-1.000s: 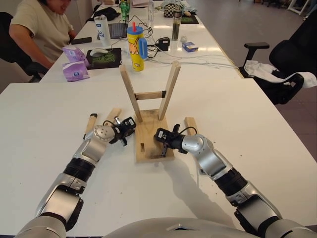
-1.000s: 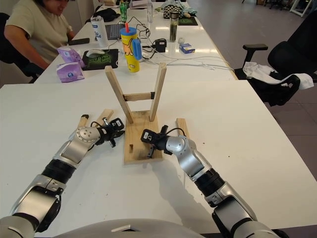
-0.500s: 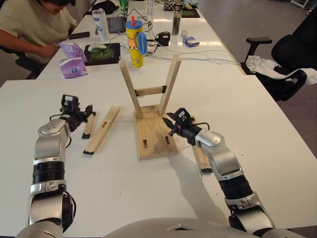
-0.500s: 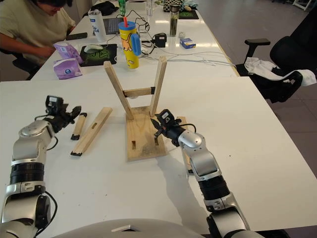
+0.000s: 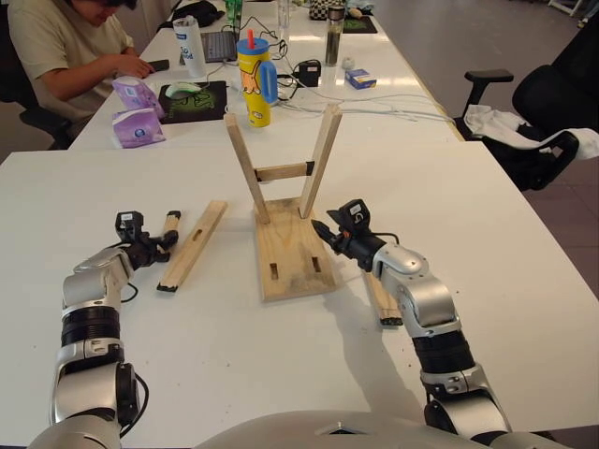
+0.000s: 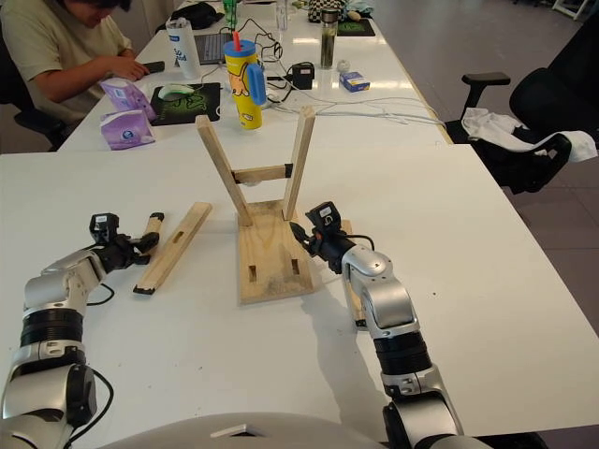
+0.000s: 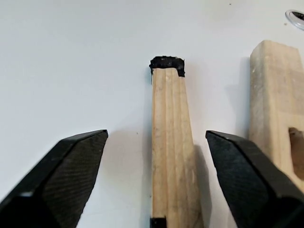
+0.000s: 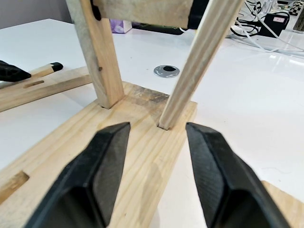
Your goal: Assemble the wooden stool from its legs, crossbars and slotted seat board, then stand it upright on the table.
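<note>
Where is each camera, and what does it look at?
Left eye view: on the head, facing down at the table; both arms show.
Right eye view: beside it, same scene.
Left wrist view: on that wrist, past the open left gripper at a short wooden bar.
Right wrist view: on that wrist, past the open right gripper at two legs in the seat board.
Shared: eye and right wrist views show the seat board.
</note>
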